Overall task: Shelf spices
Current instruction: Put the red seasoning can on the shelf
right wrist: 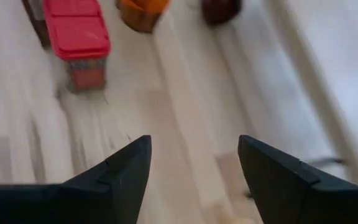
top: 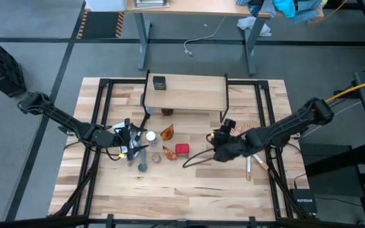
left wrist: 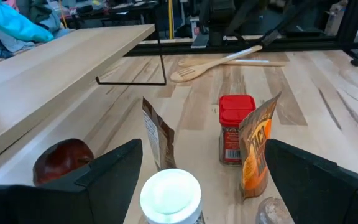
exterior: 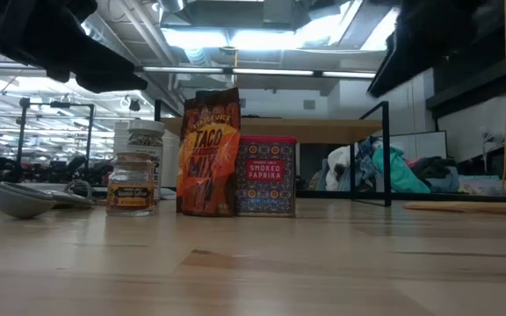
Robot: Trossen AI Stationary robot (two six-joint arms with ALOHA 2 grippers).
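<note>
The shelf (top: 185,94) stands at the table's far middle with a dark square tin (top: 160,83) on top. A brown-capped jar (top: 166,112) stands on the table at the shelf's near edge. In front of it, on the table, stand a white-capped jar (top: 150,136), two orange packets (top: 166,132) (top: 170,151), a red-topped box (top: 182,149) and a small jar (exterior: 132,183). My left gripper (left wrist: 204,149) is open and level, left of the group, its fingers either side of the white cap (left wrist: 170,194) without touching it. My right gripper (right wrist: 194,162) is open above the table right of the red-topped box (right wrist: 76,37), slanting down.
A wooden spatula (top: 255,161) and a pale utensil lie on the table at the right, beside my right arm. A grey measuring spoon (top: 142,166) lies near the left gripper. Bare planks stretch along the table's near side. The shelf's thin black legs (left wrist: 160,62) stand on the table.
</note>
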